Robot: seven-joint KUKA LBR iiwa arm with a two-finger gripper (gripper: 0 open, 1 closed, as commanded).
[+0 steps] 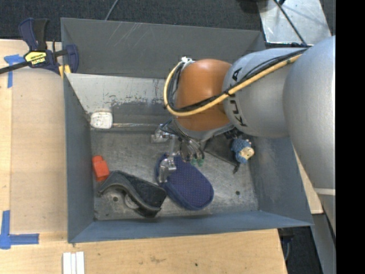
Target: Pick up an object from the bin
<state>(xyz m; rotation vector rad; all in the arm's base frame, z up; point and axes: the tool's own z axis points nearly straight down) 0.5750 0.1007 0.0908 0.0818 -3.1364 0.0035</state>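
My gripper [165,150] hangs under the orange wrist cover in the middle of the bin, low over the floor. Its two metal fingertips [167,166] stand apart, so it is open, with nothing between them. The nearer fingertip touches the upper left edge of a dark blue oval pad [192,188], which lies flat near the front wall. A black curved tool [136,192] lies just left of the pad and overlaps its edge. A small green piece [198,161] peeks out beside the gripper's right side.
An orange-red block [100,168] sits at the left wall, and a white small thing [101,120] lies in the back left corner. A blue and yellow item [243,150] and a flat black piece [219,148] lie on the right, under the arm.
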